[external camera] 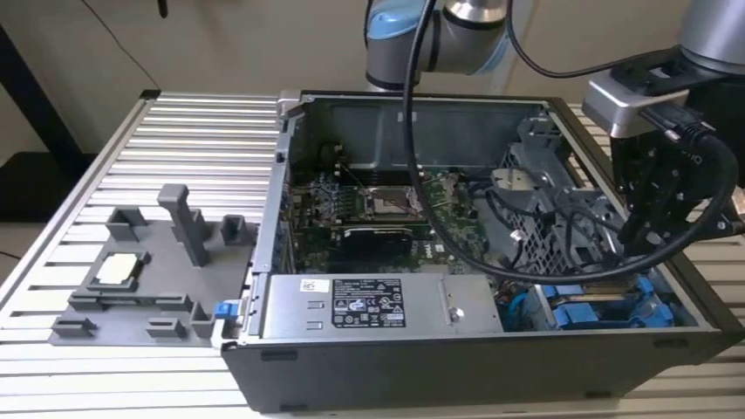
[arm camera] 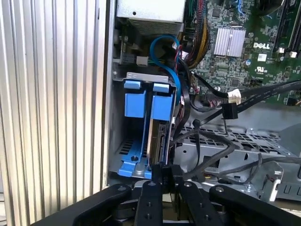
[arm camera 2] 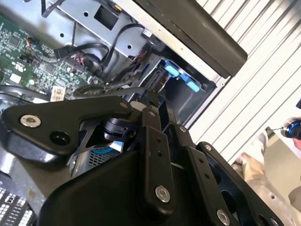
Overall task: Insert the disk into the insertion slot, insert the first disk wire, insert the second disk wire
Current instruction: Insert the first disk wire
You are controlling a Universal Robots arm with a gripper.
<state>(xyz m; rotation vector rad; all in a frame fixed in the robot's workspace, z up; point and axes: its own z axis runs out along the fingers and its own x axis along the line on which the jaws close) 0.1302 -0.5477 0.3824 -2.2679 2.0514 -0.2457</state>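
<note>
while the disk (arm camera: pixel 158 136) sits in the bay (arm camera: pixel 117 141), the gripper (arm camera: pixel 161 169) hovers by its edge, fingers (arm camera: pixel 156 173) together, grasp indiscernible.

Soft, even light is thrown across the exterior view. The ribbed desk (external camera: pixel 174 131) is lit bright, with a pale sheen caught along its ridges, while the open computer case (external camera: pixel 349 131) is kept in mild shadow inside. In the first wrist view the desk ribs are light silver-grey, with their shading clearly visible. The disk (arm camera: pixel 159 134) is seen half shaded in its bay.
</note>
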